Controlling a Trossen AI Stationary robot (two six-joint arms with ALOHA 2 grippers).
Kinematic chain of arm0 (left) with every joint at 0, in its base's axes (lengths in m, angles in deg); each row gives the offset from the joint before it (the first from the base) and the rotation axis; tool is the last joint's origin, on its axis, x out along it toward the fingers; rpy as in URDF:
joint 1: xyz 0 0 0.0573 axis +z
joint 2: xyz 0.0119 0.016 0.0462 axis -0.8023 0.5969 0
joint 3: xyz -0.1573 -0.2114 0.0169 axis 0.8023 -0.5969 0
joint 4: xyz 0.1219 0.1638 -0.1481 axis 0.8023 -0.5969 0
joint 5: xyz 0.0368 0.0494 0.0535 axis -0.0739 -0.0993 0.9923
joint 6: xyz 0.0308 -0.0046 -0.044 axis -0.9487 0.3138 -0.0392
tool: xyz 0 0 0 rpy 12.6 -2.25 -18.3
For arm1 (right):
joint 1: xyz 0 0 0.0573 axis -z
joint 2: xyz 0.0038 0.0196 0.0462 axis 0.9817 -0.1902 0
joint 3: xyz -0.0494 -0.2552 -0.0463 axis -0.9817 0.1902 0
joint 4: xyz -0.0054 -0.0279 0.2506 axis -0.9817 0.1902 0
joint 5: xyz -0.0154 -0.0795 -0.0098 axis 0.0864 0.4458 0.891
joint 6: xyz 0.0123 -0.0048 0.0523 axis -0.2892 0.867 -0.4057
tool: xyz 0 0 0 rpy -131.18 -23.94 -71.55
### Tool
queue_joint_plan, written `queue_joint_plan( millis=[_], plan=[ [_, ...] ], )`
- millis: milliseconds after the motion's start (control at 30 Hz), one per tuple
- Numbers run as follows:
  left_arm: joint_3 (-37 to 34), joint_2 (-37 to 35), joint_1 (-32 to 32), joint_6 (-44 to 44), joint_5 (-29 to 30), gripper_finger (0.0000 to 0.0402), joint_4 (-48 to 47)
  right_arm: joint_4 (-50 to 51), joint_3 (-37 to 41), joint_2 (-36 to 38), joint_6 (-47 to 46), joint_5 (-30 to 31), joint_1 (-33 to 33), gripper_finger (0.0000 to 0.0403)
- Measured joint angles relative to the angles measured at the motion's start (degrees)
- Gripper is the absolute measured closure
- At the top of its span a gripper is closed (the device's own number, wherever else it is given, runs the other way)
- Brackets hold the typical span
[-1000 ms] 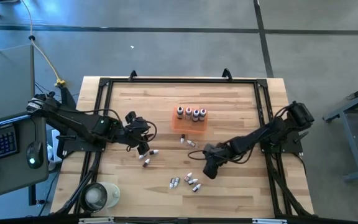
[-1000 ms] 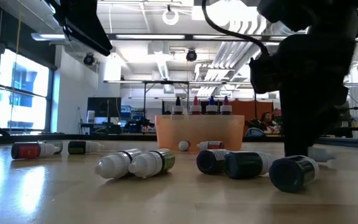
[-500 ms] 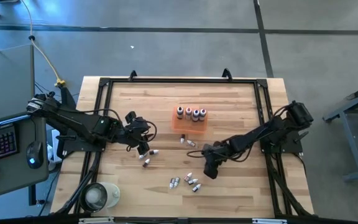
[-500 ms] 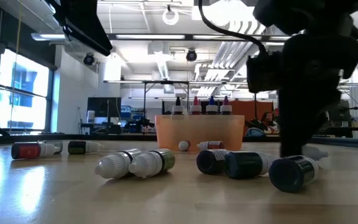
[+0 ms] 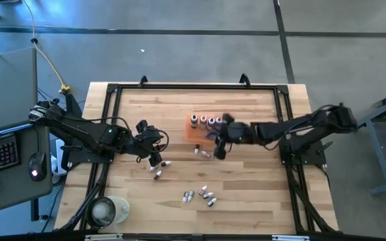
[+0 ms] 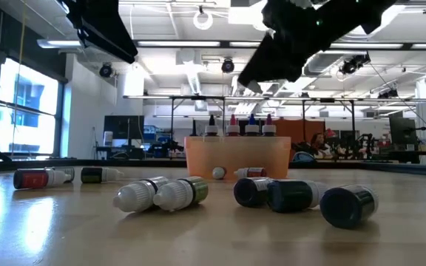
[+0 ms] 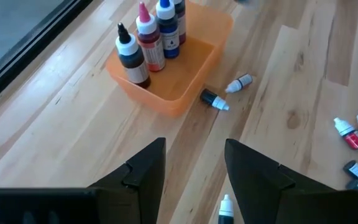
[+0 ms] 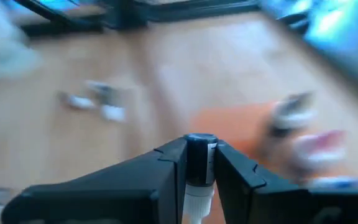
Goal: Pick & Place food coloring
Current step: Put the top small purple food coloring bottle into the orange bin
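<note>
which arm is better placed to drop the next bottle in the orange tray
Right. The right gripper is shut on a bottle and sits at the orange tray edge in the high view. The left gripper is open and empty, back by the loose bottles.

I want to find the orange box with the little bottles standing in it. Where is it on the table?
In the high view the orange tray sits near the table's middle, toward the far edge. The right gripper, clamped on a small bottle, is right beside it, with two loose bottles lying just in front.
</note>
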Motion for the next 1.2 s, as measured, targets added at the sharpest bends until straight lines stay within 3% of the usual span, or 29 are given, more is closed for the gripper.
queue_joint_plan(
  millis=[100,233,467,600,833,1200],
  plan=[
    [0.0,0.0,0.0,0.2,-1.0,0.0238,0.0,4.4,0.0,1.0,4.7,3.4,2.9,0.0337],
    [0.0,0.0,0.0,-0.1,-1.1,0.0238,0.0,7.4,0.0,-3.0,2.4,-0.1,6.5,0.0333],
    [0.0,1.0,0.1,0.2,5.2,0.0238,-0.2,5.4,0.1,-9.7,4.5,-3.0,8.5,0.0333],
    [0.0,0.8,0.0,2.0,1.9,0.0238,-0.5,7.2,0.1,-10.5,4.6,-6.6,9.2,0.0332],
    [0.0,4.1,0.0,6.5,0.1,0.0238,-1.5,6.1,0.1,-10.5,6.3,-5.9,9.2,0.0331],
    [0.1,11.5,0.0,16.9,-8.5,0.0238,-7.1,5.9,0.0,-10.5,6.5,-7.2,9.2,0.0331]
  ],
)
